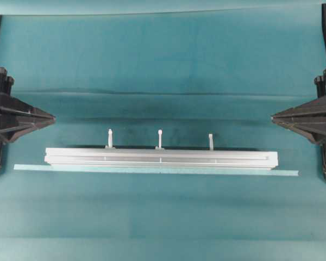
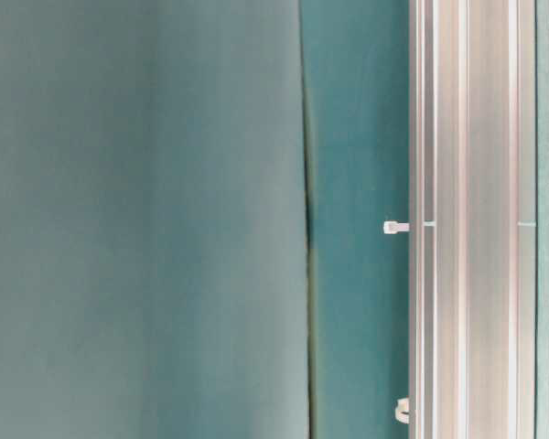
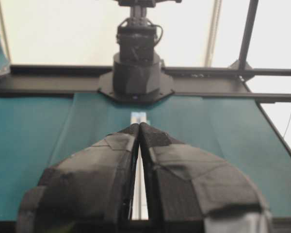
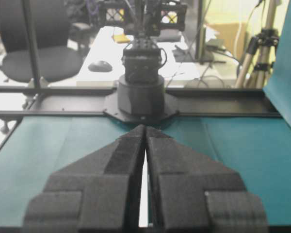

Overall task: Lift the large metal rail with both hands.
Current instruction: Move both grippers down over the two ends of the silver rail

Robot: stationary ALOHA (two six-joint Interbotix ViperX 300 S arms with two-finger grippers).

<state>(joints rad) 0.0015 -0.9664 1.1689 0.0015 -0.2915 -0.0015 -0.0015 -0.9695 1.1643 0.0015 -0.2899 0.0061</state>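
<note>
While both arms sit back at the edges of the overhead view, the large metal rail [image 1: 161,156] lies flat across the middle of the teal surface [image 1: 163,65], running left to right with its grooves along its length. Three white zip ties [image 1: 160,139] stick up from its far side, one toward the left, one at the centre, one toward the right. Just against its near side lies a thin pale tape strip [image 1: 152,170], longer than the rail and poking out past both its ends.

Over on the left, the left gripper [image 1: 53,117] points inward, its tip level with a spot a little beyond the rail's far side and well apart from the rail's left end. The right gripper [image 1: 273,116] mirrors it on the other side, likewise clear of the rail's right end. Nothing is touching the rail.

From the left wrist camera, the left gripper's jaws are drawn together, the tips meeting with only a sliver of gap farther back, and nothing between them. The right wrist view shows the same story: jaws pressed nearly closed, holding nothing.

The table-level view gives a close look at the rail, silver and ridged, resting on the cloth with two of the ties jutting from its side. A crease runs through the teal cloth beside it.
</note>
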